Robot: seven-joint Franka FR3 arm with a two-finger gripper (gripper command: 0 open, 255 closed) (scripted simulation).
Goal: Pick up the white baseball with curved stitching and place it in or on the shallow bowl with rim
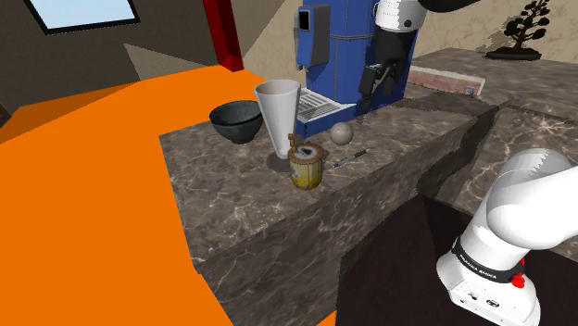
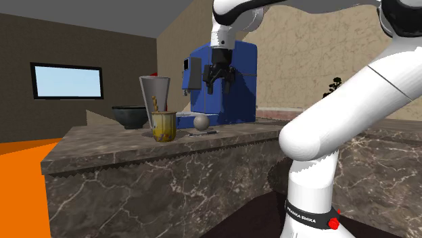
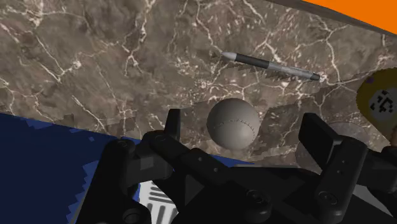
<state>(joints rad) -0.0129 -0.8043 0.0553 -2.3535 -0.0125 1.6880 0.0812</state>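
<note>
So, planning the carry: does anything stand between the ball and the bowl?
Yes. The tall white cup stands on the counter roughly between the grey ball and the dark bowl; the yellowish mug sits beside it.

Baseball (image 1: 342, 133) on counter (image 1: 241, 204) between coffee machine (image 1: 347, 46) and pen (image 1: 351, 159); bowl (image 1: 235, 120) beside cup (image 1: 277, 111).

Blue coffee machine (image 1: 338, 56) stands just beside the ball (image 1: 342, 133); pen (image 1: 350, 159) and mug (image 1: 307, 169) crowd its other side.

White arm (image 1: 519, 208) outstretched, black hand (image 1: 382, 93) downward, fingers (image 3: 170, 127) apart
</note>
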